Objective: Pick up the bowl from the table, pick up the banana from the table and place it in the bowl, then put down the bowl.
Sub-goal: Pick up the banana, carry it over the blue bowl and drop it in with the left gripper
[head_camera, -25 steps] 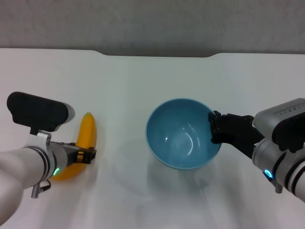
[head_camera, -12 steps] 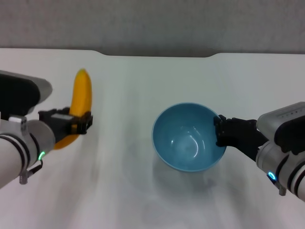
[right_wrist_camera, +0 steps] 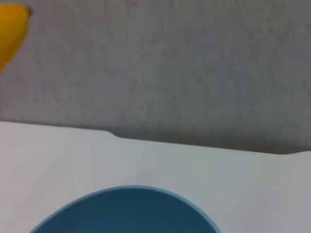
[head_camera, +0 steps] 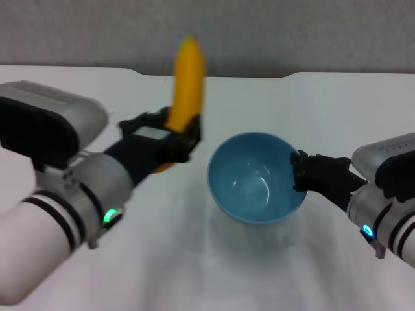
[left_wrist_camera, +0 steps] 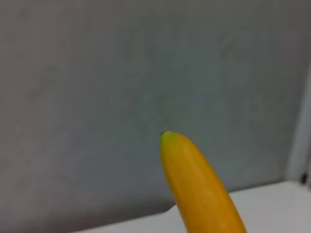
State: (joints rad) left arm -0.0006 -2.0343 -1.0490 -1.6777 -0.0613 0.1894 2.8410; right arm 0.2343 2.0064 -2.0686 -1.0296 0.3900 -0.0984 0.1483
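Banana [head_camera: 184, 91] time is the step in hand: both things look picked up, and the fruit is on its way to the bowl [head_camera: 255, 177]. The left gripper [head_camera: 170, 137] has its jaws pinching the banana near its lower end, so most of the fruit sticks up toward 12 o'clock from the jaws, almost upright, with its top end in front of the grey wall. In the left wrist view only the top part of the banana [left_wrist_camera: 199, 187] shows, with the wall behind it, so the jaws themselves are out of that picture. The right gripper [head_camera: 299, 173] has its jaws pinching the bowl's rim at the bowl's 3 o'clock side. The bowl seems to be held a little above the white worktop [head_camera: 337, 110], but I cannot tell for sure if its bottom is off the top. The bowl is open side up and has nothing in it. From the bowl, the banana is at about 10 o'clock, just beside the rim and higher than it, not yet over the middle. The right wrist view shows the bowl's [right_wrist_camera: 126, 209] far rim and the banana's tip [right_wrist_camera: 12, 31] off to one side. I think the next move needs the left arm to carry the banana toward 3 o'clock until it hangs over the bowl, tip it flatter since it is longer than the bowl is wide, lower it, and only then let go. The right arm should keep the bowl level while that happens.
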